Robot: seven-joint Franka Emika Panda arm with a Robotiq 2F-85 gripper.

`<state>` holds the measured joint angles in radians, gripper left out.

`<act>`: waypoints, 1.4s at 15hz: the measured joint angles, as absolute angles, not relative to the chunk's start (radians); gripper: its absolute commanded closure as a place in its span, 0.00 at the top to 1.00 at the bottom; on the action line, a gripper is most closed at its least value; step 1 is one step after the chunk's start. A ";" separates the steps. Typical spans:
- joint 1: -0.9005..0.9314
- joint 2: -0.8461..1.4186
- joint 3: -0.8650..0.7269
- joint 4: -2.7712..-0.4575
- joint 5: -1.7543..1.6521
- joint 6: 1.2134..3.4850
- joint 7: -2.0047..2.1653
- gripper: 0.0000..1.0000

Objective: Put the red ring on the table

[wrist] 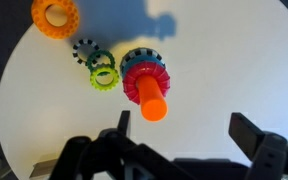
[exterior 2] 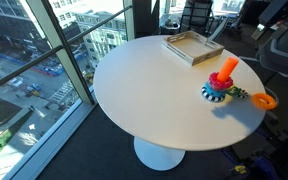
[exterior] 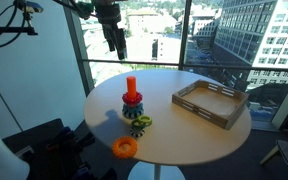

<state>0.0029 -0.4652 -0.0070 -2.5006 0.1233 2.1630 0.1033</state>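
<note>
The red ring (wrist: 142, 75) sits threaded on the upright orange-red peg (wrist: 152, 98), on top of a stack of rings; it also shows in both exterior views (exterior: 132, 99) (exterior 2: 221, 79). The round white table (exterior: 174, 125) (exterior 2: 154, 95) (wrist: 214, 60) holds the stacker. My gripper (wrist: 184, 128) is open and empty, high above the table, with the peg just beyond the gap between its fingers. In an exterior view the gripper (exterior: 115, 42) hangs well above the far left edge of the table.
An orange ring (wrist: 55, 15) (exterior: 125, 148) (exterior 2: 264, 100) lies on the table apart from the stack. Green and yellow-green rings (wrist: 99, 70) (exterior: 140, 123) lie beside the stacker. A rectangular wooden tray (exterior: 210, 102) (exterior 2: 192, 46) stands across the table. Windows surround the table.
</note>
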 measured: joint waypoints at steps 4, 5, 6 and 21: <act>0.003 -0.390 -0.007 -2.491 0.123 2.195 0.103 1.00; 0.003 -0.375 -0.006 -2.491 0.123 2.212 0.103 1.00; 0.003 -0.362 -0.006 -2.492 0.122 2.234 0.103 1.00; -0.002 -0.307 -0.001 -2.533 0.116 2.311 0.111 1.00</act>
<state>-0.0023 -0.3067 -0.0006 -2.5335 0.1162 2.3106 0.1111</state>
